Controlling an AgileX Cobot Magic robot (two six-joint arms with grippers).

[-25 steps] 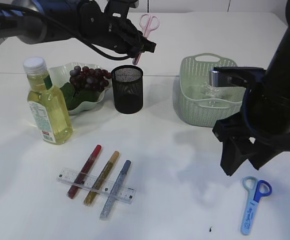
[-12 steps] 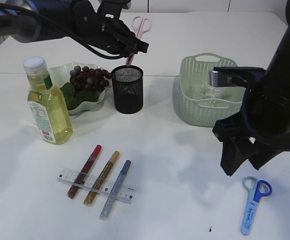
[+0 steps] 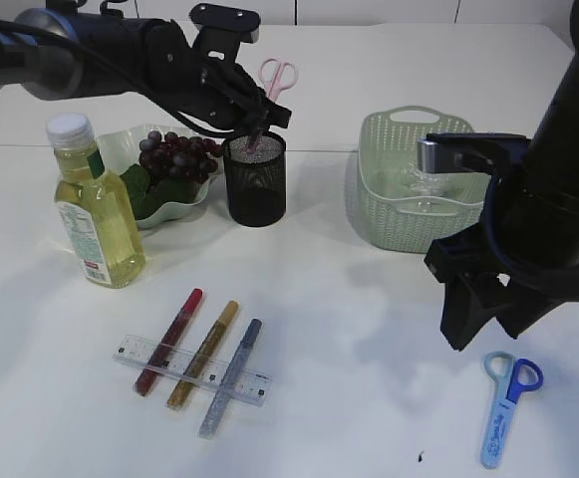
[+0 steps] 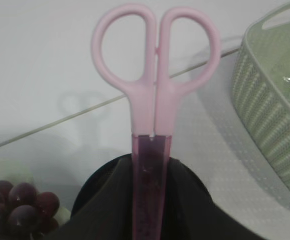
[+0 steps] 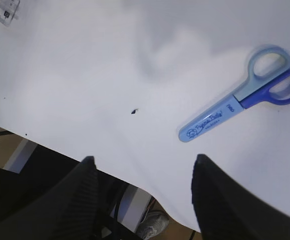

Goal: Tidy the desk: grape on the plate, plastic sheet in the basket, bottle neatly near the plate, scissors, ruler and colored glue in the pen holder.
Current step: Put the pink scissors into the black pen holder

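Observation:
My left gripper (image 3: 256, 118) is shut on the purple-sheathed blades of the pink scissors (image 3: 277, 77) (image 4: 154, 95), handles up, directly over the black mesh pen holder (image 3: 255, 179); the blade end reaches the holder's mouth. The grapes (image 3: 174, 152) lie on the pale green plate (image 3: 174, 211), with the oil bottle (image 3: 92, 204) in front of it. Three glue sticks, red (image 3: 167, 341), gold (image 3: 202, 354) and silver-blue (image 3: 231, 376), lie under the clear ruler (image 3: 191, 370). The plastic sheet (image 3: 419, 184) sits in the green basket (image 3: 409, 214). My right gripper (image 3: 478, 324) (image 5: 145, 167) hangs open beside the blue scissors (image 3: 508, 406) (image 5: 239, 102).
The left wrist view shows the basket's wall (image 4: 274, 105) to the right and grapes (image 4: 15, 205) at lower left. In the right wrist view the table's front edge (image 5: 149, 187) runs just under the open fingers.
The left gripper has moved left and down with the pink scissors, bringing the blade end to the pen holder's mouth. The right arm has not moved.

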